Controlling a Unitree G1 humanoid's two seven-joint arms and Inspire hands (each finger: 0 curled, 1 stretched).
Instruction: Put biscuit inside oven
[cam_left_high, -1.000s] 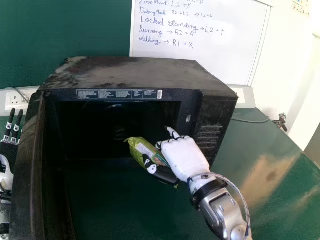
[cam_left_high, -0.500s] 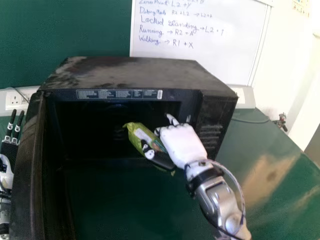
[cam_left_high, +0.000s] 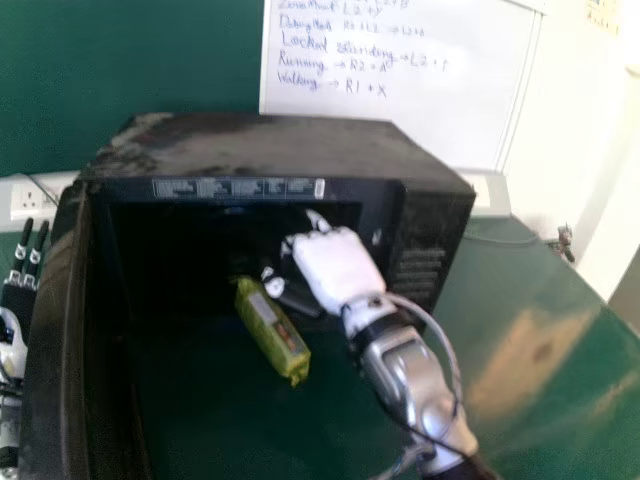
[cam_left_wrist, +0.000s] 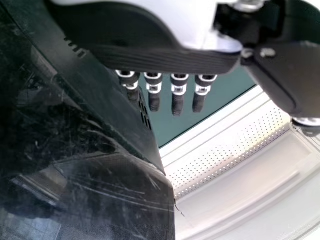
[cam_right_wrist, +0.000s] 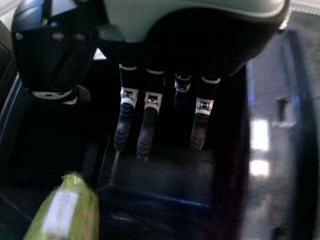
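The green biscuit packet lies slantwise at the front of the black oven, its upper end across the opening's lower edge; what bears it I cannot tell. My right hand is at the oven's opening, above and right of the packet. In the right wrist view, the hand's fingers are extended and apart from the packet. At the far left, beyond the open oven door, my left hand is held with straight fingers; the left wrist view shows this hand too.
The green table extends right of the oven. A whiteboard stands behind it, and a wall socket is at the left. A cable lies on the table behind the oven's right side.
My right hand has let go of the packet and moved left and up toward the oven's interior. Now separate from the hand, the packet is lower and turned more steeply. The left hand has stayed put.
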